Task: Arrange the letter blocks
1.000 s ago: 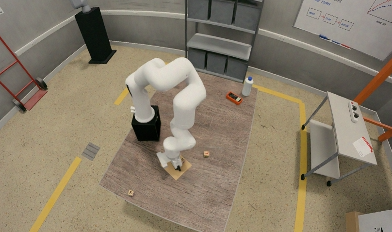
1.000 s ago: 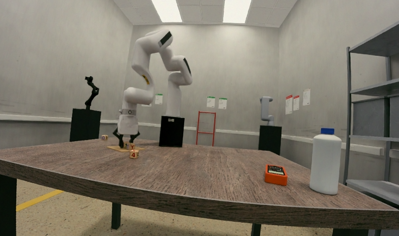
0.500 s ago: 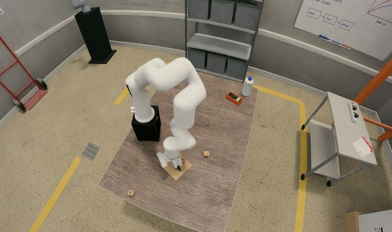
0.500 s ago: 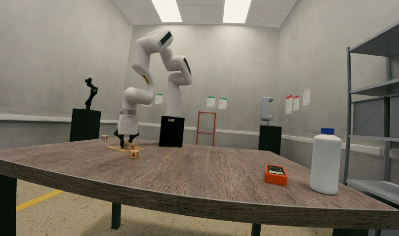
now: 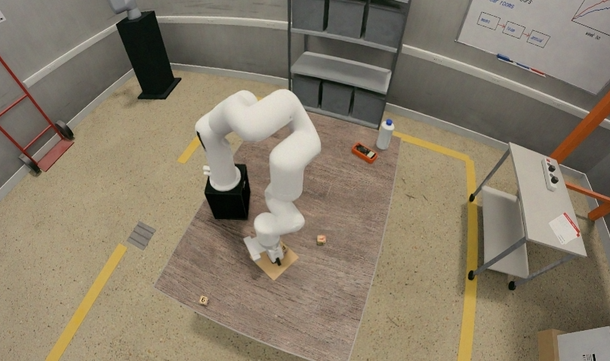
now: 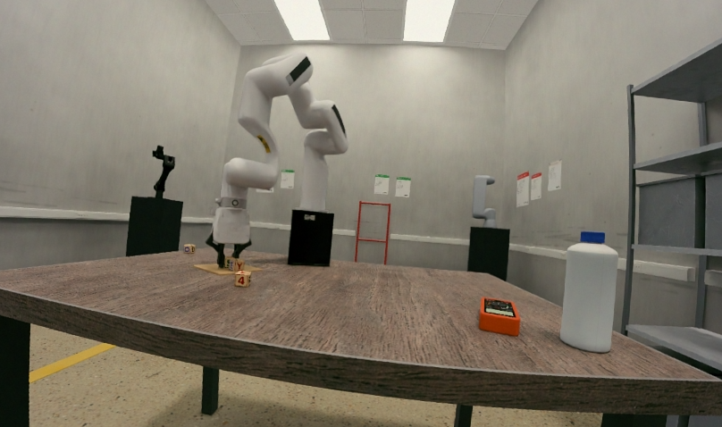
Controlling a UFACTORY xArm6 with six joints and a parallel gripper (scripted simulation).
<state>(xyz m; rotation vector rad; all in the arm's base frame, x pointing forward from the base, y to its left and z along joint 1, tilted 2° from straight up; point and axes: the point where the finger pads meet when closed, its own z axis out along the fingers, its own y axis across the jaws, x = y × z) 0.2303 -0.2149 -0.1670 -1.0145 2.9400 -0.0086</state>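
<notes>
A tan mat (image 5: 275, 263) lies on the wooden table in front of my base; it also shows in the exterior view (image 6: 223, 269). My gripper (image 5: 277, 258) points straight down onto the mat and is shut on a small wooden block (image 6: 229, 262) that rests there; its top face is hidden by the fingers. A block with a red Y on its side (image 6: 239, 264) sits right beside it on the mat. A block showing 4 (image 5: 321, 239) lies on the table off the mat. A block showing 6 (image 5: 203, 300) lies near the table's corner.
An orange device (image 5: 364, 152) and a white bottle (image 5: 384, 134) stand at the table's far end. My black base pedestal (image 5: 227, 197) stands at the table's edge. A grey shelf unit (image 5: 346, 58) stands behind the table.
</notes>
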